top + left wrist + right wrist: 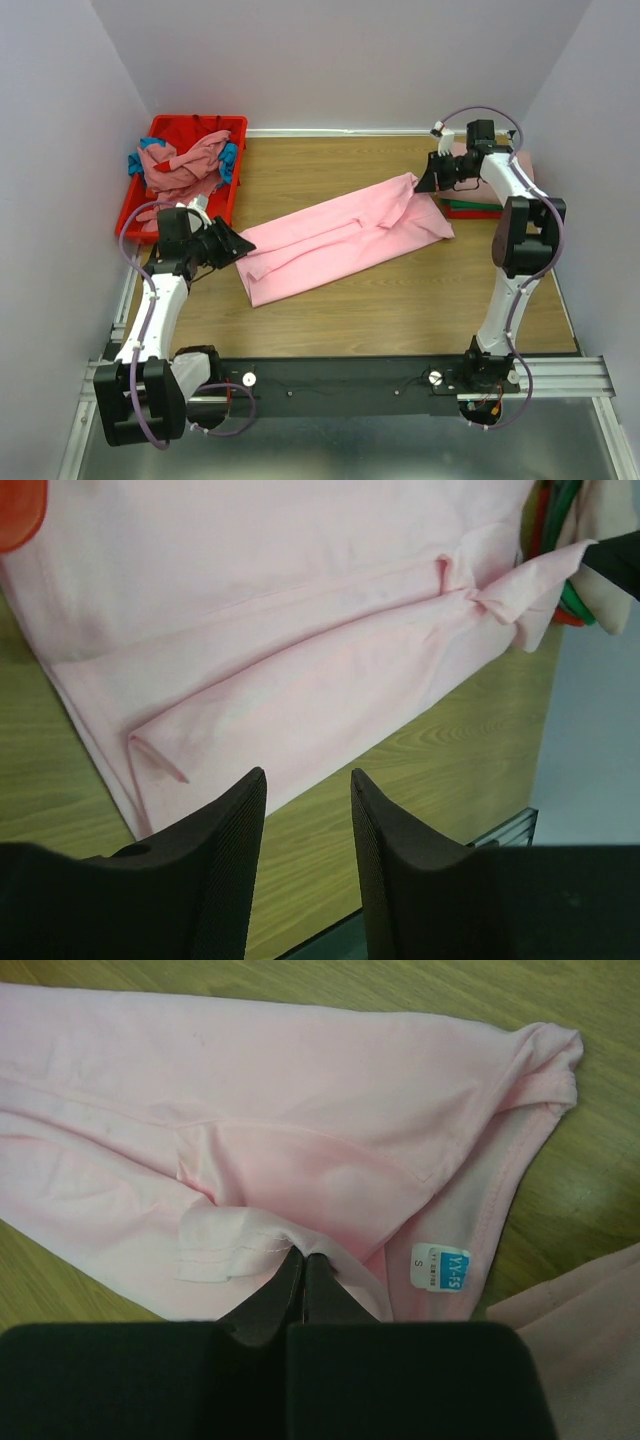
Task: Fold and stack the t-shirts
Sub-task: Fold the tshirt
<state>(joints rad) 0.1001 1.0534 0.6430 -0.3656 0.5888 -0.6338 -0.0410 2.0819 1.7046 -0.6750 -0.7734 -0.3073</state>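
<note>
From above: across the middle of the table (400,300), a pink shirt (340,235), folded lengthwise into a long band and laid slantwise from near left to far right. At its near-left end, the left fingers (237,243), close by the cloth; impossible to tell from here whether touching. At its far-right end, the right fingers (428,180), set against a raised bunch of cloth. Far left, a red bin (200,121), with a rose shirt (178,165) and a teal shirt (231,160) heaped inside. Under the right arm, at the table's far-right edge, a flat stack (470,208) with green and red edges showing.

Left wrist: left fingers (245,810) partly open, nothing between them, poised over the table (450,770) just beside the long edge of the pink shirt (300,610). Top left, a corner of the bin (15,510). Top right, green and red of the stack (572,605).

Right wrist: right fingers (300,1285) pressed together, pinching a stitched fold of the pink shirt (300,1080). Just to the right, a white label (441,1265) marked S, inside the neck opening. Lower right, a corner of duller rose cloth (580,1330) on the table (600,1160).
</note>
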